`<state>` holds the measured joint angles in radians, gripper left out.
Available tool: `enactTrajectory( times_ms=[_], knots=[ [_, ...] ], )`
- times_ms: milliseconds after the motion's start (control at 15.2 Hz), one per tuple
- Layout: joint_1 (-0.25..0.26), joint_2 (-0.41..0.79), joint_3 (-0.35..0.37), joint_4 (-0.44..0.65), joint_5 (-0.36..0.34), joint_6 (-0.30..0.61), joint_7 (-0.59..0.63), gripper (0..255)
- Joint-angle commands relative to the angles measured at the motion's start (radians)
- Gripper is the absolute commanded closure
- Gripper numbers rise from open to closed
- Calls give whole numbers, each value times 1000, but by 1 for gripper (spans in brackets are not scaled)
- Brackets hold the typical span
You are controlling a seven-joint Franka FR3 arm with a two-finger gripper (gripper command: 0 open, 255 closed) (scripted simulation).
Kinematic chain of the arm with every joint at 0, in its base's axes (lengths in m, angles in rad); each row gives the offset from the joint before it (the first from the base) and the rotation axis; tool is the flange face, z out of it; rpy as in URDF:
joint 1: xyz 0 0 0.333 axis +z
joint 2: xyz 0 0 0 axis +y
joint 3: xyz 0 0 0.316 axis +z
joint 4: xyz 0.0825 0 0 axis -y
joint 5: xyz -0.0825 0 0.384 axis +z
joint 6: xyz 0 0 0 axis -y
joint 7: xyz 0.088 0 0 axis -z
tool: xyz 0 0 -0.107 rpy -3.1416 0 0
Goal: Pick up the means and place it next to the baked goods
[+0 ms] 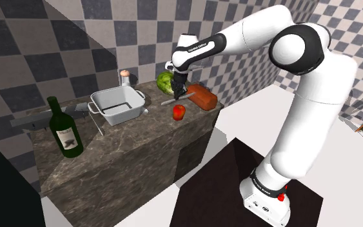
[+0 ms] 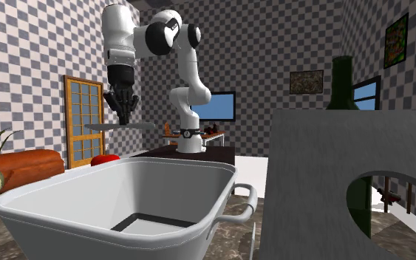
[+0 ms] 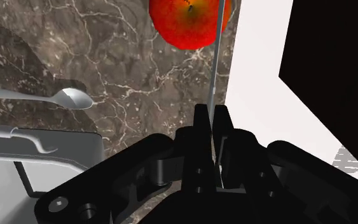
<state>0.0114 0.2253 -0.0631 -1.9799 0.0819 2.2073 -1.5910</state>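
My gripper (image 1: 178, 91) hangs above the dark marble counter (image 1: 135, 148), shut on a thin grey knife (image 1: 176, 98) that lies level in its fingers. The second exterior view has the gripper (image 2: 123, 118) clasping the knife (image 2: 121, 127) in mid-air. In the wrist view the blade (image 3: 214, 76) runs edge-on out from between the closed fingers (image 3: 201, 121). A red-brown bread loaf (image 1: 203, 97) lies just beyond the gripper toward the shoulder view's right, seen also as the loaf (image 2: 21, 167). A red apple (image 1: 179, 111) sits under the knife tip, the same apple (image 3: 187, 22) by the blade.
A white handled pan (image 1: 117, 105) stands mid-counter, with a spoon (image 3: 63, 97) beside it. A green lettuce (image 1: 167, 82) lies behind the gripper and a small cup (image 1: 126, 77) behind the pan. A green wine bottle (image 1: 64, 129) stands at the shoulder view's left. The counter edge runs close by the apple.
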Motion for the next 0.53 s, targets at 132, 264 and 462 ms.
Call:
enactTrajectory(
  times_ms=[132, 264, 462],
  knots=[
    [-56, -22, -34, -36, 8, 9, -97, 255],
    [-84, -23, -52, -38, 12, 7, -144, 255],
    [-127, -20, -78, -33, 18, 1, -216, 255]
  ],
)
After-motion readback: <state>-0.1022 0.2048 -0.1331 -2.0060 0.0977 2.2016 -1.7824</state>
